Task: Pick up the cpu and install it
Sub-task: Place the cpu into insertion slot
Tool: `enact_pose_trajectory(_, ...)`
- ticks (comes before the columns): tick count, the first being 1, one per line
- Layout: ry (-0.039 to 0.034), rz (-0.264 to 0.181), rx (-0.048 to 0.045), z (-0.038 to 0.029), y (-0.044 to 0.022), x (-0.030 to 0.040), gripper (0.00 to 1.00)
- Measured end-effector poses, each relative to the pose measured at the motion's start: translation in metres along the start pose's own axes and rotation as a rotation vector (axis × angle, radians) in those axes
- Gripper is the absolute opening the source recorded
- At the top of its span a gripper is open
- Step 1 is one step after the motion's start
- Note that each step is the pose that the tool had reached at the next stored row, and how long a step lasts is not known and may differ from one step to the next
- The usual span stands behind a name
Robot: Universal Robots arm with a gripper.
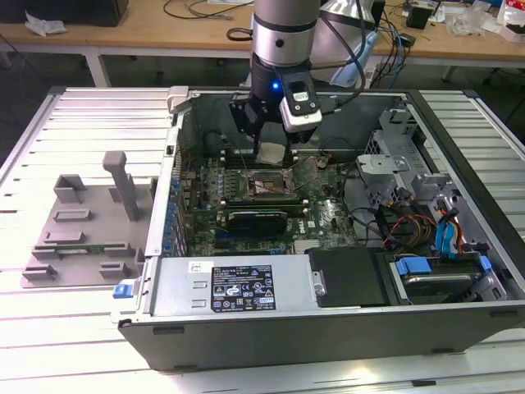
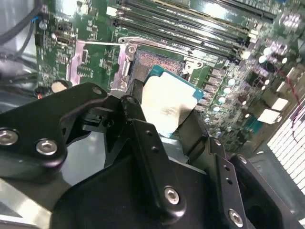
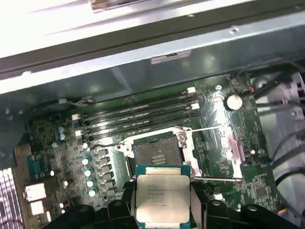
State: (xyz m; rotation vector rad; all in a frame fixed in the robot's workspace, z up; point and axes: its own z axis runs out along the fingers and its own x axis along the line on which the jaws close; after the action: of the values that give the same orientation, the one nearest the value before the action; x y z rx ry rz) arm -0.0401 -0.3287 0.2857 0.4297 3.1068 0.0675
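Note:
My gripper [image 1: 264,139] hangs inside the open computer case, shut on the cpu [image 1: 269,153], a flat square chip with a pale metal top. In both wrist views the cpu [image 2: 167,104] [image 3: 161,196] sits pinched between the black fingers [image 2: 138,129], level and a little above the motherboard. The open socket [image 1: 266,185] with its metal frame lies just below and ahead of the chip. The socket [image 3: 156,153] shows bare contacts, its retaining frame and lever swung open. In the second wrist view the chip partly covers the socket [image 2: 151,62].
Memory slots [image 3: 138,119] run beside the socket. The case wall [image 1: 174,156] stands on the exterior view's left, with a grey slotted tray [image 1: 82,238] outside it. The power supply [image 1: 234,283] lies at the front, and the drive cage [image 1: 394,148] and cables [image 1: 410,226] on the right.

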Motion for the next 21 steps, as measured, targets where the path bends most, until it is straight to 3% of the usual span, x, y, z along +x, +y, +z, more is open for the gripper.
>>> enact_pose_trajectory(2,-0.0038,0.087,-0.0001,0.0004,0.0,0.0,0.55)
enact_pose_trajectory(4,-0.0055,0.126,-0.0001,0.0006,0.0,0.0,0.55)
enact_pose_trajectory(8,-0.0114,0.262,-0.0003,0.0013,0.0,0.0,0.55)
enact_pose_trajectory(11,-0.0167,0.386,-0.0005,0.0019,-0.0001,0.0,0.55)
enact_pose_trajectory(13,-0.0183,0.423,-0.0006,0.0021,-0.0001,0.0,0.55)
enact_pose_trajectory(16,-0.0237,0.546,-0.0008,0.0027,-0.0001,0.0,0.55)
enact_pose_trajectory(21,-0.0293,0.677,-0.0009,0.0034,-0.0001,0.0,0.55)
